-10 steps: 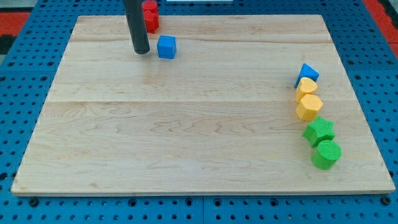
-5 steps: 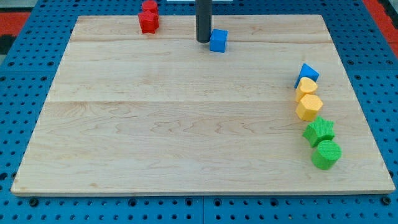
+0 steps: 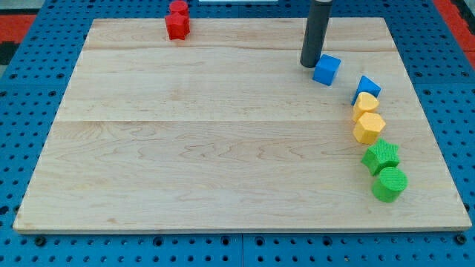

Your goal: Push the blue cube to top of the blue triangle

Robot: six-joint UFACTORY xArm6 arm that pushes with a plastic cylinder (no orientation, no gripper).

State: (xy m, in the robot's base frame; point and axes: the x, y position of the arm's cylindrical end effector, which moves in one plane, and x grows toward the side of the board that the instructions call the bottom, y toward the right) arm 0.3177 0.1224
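The blue cube (image 3: pixel 326 70) lies on the wooden board (image 3: pixel 223 148) near the view's upper right. My tip (image 3: pixel 309 64) touches or nearly touches the cube's left side. The blue triangle (image 3: pixel 366 87) lies to the right of the cube and a little lower, with a small gap between them. The triangle heads a curved row of blocks along the board's right side.
Below the triangle come two yellow blocks (image 3: pixel 366 103) (image 3: pixel 369 127), a green star-like block (image 3: pixel 381 156) and a green cylinder (image 3: pixel 390 184). Two red blocks (image 3: pixel 177 21) stand together at the board's top edge, left of centre.
My tip has swept from the upper left to the right, pushing the blue cube along the top of the board and slightly down, close to the blue triangle.
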